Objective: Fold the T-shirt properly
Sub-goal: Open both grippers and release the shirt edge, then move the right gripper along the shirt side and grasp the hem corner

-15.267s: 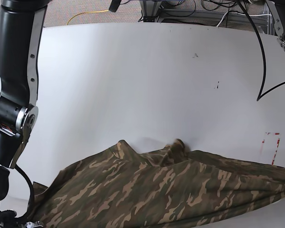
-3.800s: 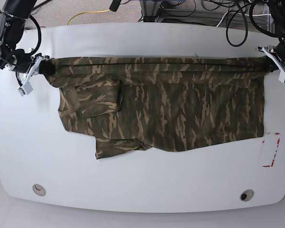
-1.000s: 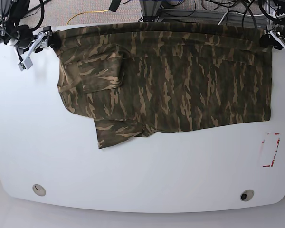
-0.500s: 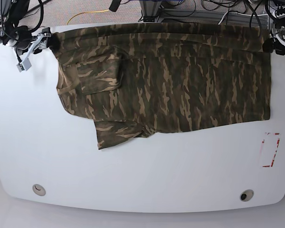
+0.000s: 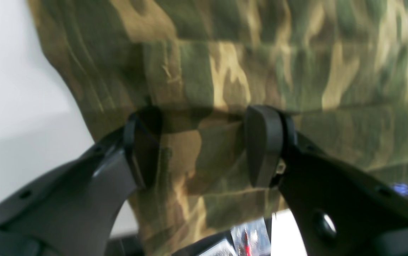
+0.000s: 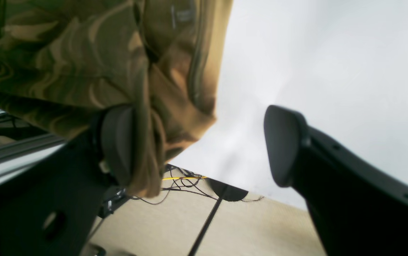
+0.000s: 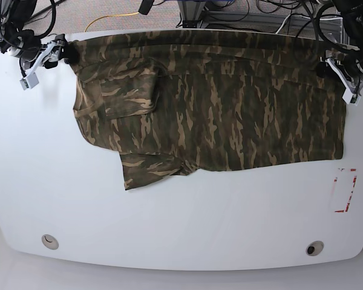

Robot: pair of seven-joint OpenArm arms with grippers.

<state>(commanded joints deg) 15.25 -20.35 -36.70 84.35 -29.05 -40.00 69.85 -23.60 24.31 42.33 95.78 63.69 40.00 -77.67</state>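
Covering the far half of the white table (image 7: 181, 229) lies the T-shirt (image 7: 218, 115) — cables (image 7: 242, 12) behind; the left pincer (image 5: 204, 149) and right pincer (image 6: 204, 149) both gape.
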